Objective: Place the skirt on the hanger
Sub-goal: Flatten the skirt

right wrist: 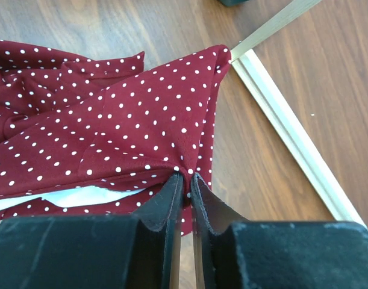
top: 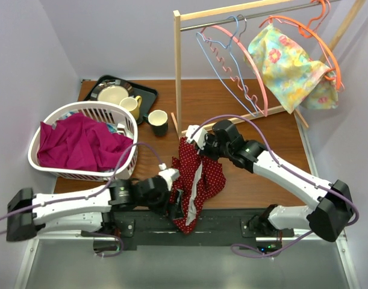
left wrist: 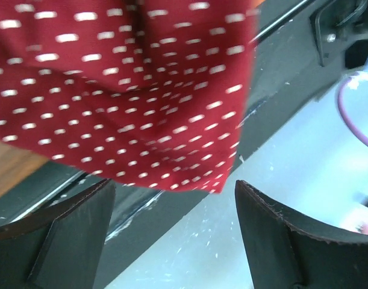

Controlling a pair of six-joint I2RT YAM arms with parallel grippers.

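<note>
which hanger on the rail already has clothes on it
The orange hanger at the rail's right end: a floral garment is draped over it. The pink hanger and the blue hanger hang bare.

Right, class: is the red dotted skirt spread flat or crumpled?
Crumpled. The skirt lies in folds on the table, its near end hanging over the edge; the right gripper pinches one fold.

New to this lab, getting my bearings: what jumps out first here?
A red polka-dot skirt sprawls over the middle of the table's near edge. The right gripper is pinched shut on its fabric, while the left gripper gapes open by its hanging hem. Behind, a floral garment hangs on an orange hanger at the rack's right end.
</note>
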